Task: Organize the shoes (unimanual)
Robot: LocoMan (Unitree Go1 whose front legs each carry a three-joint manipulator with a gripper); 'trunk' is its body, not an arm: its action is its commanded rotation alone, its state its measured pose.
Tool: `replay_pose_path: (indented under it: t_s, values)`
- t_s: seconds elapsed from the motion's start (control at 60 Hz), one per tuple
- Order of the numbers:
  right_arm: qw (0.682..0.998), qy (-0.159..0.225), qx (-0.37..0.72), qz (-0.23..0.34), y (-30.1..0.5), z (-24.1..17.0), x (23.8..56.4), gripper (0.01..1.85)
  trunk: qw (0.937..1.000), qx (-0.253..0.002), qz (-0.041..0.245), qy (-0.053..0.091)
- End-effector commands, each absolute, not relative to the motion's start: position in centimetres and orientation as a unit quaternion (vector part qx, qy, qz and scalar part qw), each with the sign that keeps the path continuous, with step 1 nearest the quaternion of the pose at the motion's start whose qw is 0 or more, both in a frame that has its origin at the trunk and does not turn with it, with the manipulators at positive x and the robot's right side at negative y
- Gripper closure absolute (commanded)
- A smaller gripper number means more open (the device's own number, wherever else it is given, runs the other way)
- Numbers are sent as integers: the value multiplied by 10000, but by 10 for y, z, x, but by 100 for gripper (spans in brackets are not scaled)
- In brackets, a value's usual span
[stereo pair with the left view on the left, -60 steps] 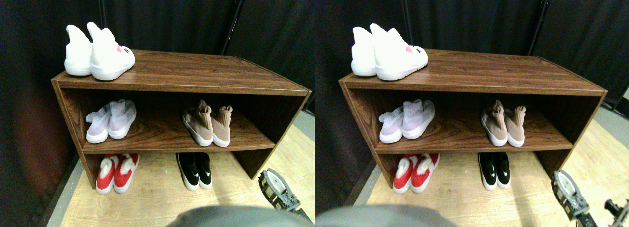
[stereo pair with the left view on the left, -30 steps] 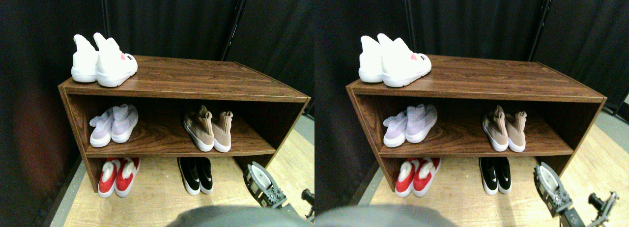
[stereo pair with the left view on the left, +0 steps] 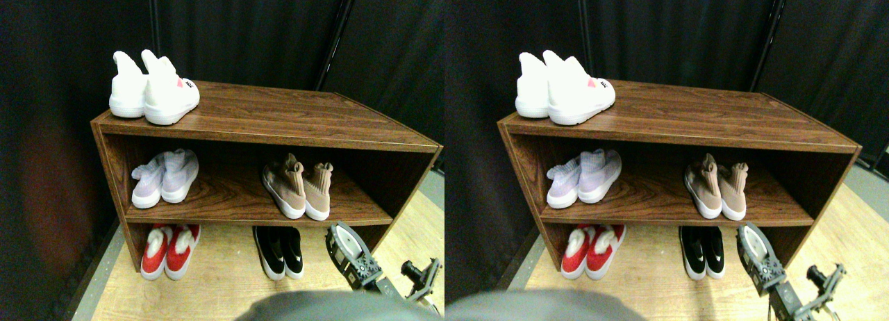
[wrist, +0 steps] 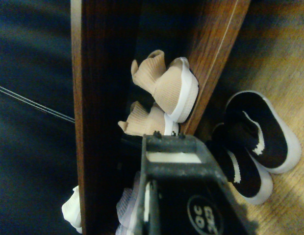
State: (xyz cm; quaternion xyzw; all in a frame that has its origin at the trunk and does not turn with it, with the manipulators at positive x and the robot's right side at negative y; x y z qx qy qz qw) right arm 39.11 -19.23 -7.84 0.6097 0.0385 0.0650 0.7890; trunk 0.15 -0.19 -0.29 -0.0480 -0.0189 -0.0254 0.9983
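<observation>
Tan-beige knit high-ankle shoes with white soles on the middle board of the dark brown wooden shelf, toes splayed apart. Right gripper now higher and further left than a second ago, near the shelf's lower front edge, beside the black low slip-ons on the floor. Jaw gap hidden; open or shut: cannot tell. Likely closing on the tan pair.
</observation>
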Motion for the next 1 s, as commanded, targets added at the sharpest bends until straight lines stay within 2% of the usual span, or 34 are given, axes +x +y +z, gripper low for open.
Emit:
replay_pose_path:
  t_s: [0.017,0.383,1.0]
  values:
    - [7902,258,6070,807,-189,-70,392,180,9981,-522,-248,-218]
    - [7871,200,6129,667,-191,-73,396,180,9981,-534,-246,-166]
    - [7896,292,6079,784,-193,-77,404,180,9982,-520,-276,-81]
